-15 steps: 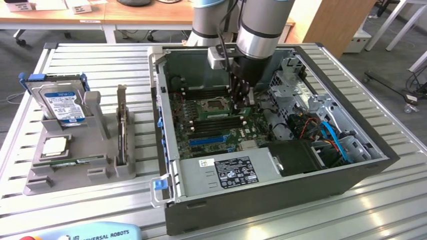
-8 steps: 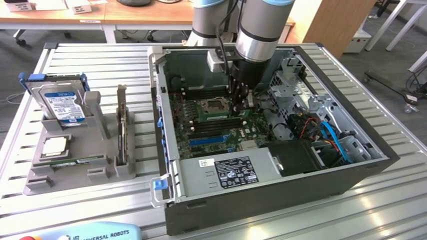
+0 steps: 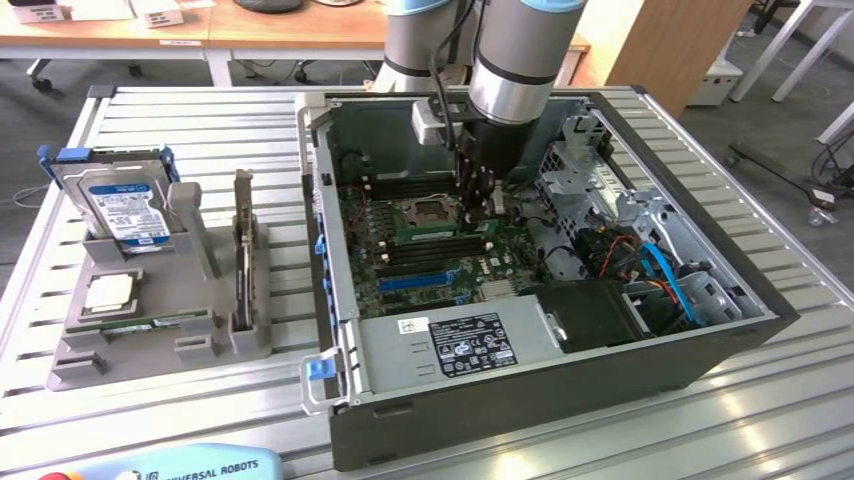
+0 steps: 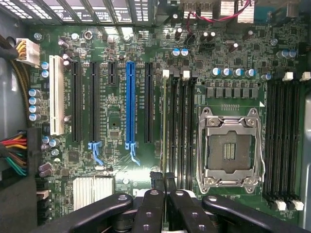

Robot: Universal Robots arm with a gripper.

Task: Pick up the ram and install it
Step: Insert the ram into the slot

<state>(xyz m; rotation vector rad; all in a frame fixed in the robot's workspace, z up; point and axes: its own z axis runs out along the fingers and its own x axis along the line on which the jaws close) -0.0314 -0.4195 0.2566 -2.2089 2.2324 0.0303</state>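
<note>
A black open computer tower case (image 3: 561, 400) lies on its side on a slatted aluminium table (image 3: 187, 420). The silver-grey robot arm (image 3: 527, 60) reaches down into it, and its dark gripper (image 3: 481, 205) hangs low over the green motherboard (image 3: 420, 262), just beside the square metal processor socket (image 3: 430, 211). Towards the exterior view's left, well apart from the case, a grey plastic holder (image 3: 134, 362) carries an upright hard drive with a blue-white label (image 3: 127, 210) and a flat silver square chip (image 3: 110, 290).
</note>
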